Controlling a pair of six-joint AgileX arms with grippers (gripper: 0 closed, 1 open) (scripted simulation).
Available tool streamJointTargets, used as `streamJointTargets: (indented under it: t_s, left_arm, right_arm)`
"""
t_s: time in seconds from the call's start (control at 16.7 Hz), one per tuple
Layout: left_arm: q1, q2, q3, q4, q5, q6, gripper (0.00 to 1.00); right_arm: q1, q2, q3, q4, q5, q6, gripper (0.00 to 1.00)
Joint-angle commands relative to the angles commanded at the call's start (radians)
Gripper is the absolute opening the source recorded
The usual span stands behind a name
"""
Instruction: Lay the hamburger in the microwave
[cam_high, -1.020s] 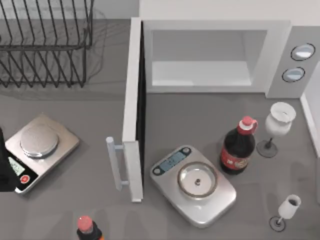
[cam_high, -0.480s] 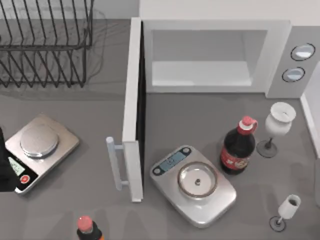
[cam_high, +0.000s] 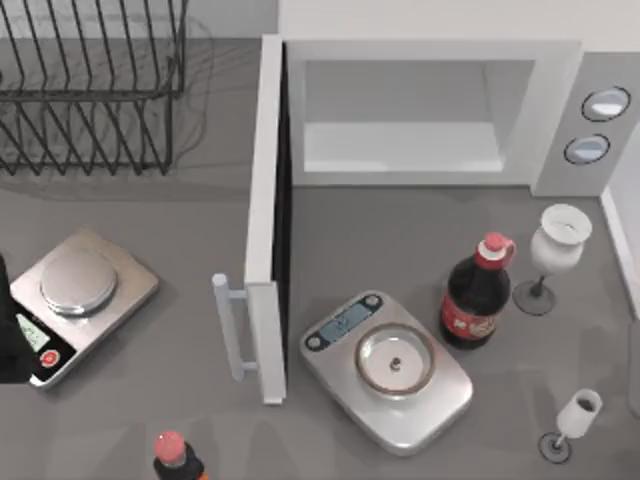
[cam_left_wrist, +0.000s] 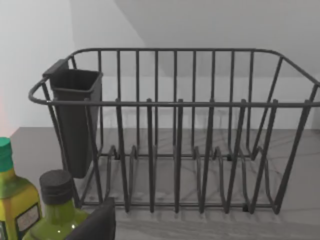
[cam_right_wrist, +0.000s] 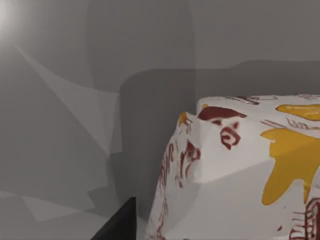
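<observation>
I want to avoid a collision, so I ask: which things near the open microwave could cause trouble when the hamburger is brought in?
1. The cola bottle and the tall wine glass stand upright before the microwave mouth; a low approach from the right might tip them.
2. The open door juts forward on the left, narrowing the approach.
3. The right wrist view shows the printed white wrapper close up; whether it is held cannot be told.

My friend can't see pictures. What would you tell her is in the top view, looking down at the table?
A large white boxy microwave stands at the back of a grey table, its side-hinged door swung wide open and its inside bare. In front sit a flat silver kitchen scale, a dark red-capped cola bottle and two white stemmed glasses; a black wire rack stands back left.
</observation>
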Motion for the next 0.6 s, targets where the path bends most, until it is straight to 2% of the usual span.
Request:
streamJointTargets:
  t_s: [0.24,0.6]
  left_arm:
    - [0.000,0.000,0.000,0.000,0.000,0.000,1.00]
    - [0.000,0.000,0.000,0.000,0.000,0.000,1.00]
  right_arm:
    - [0.000,0.000,0.000,0.000,0.000,0.000,0.02]
    - [0.000,0.000,0.000,0.000,0.000,0.000,0.00]
